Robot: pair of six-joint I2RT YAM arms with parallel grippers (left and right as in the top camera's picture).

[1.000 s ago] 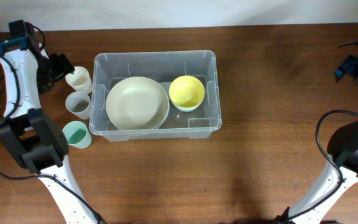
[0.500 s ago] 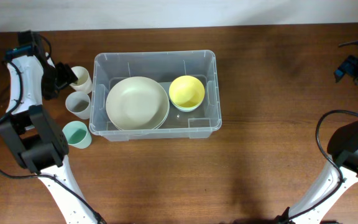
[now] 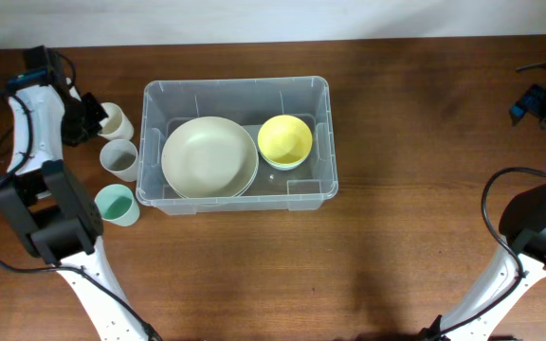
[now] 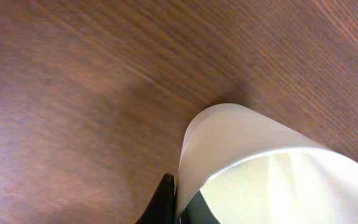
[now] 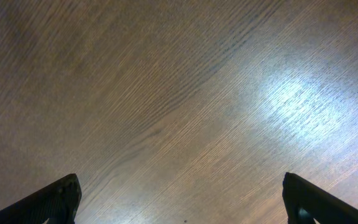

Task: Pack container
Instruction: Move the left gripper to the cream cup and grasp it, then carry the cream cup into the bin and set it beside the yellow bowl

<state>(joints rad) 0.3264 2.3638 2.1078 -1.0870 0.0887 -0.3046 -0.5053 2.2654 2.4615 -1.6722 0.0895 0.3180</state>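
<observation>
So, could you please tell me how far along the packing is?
Done: the large cream bowl and yellow bowl sit in the container. In hand: the left gripper pinches the cream cup. Left: grey cup and teal cup stand outside.

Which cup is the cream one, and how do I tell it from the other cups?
Find the big clear bin in the middle of the table; three cups stand in a row along its left side. The cream cup is at the far end, with the left gripper at its rim. Next to it is a grey cup, then a green cup.
</observation>
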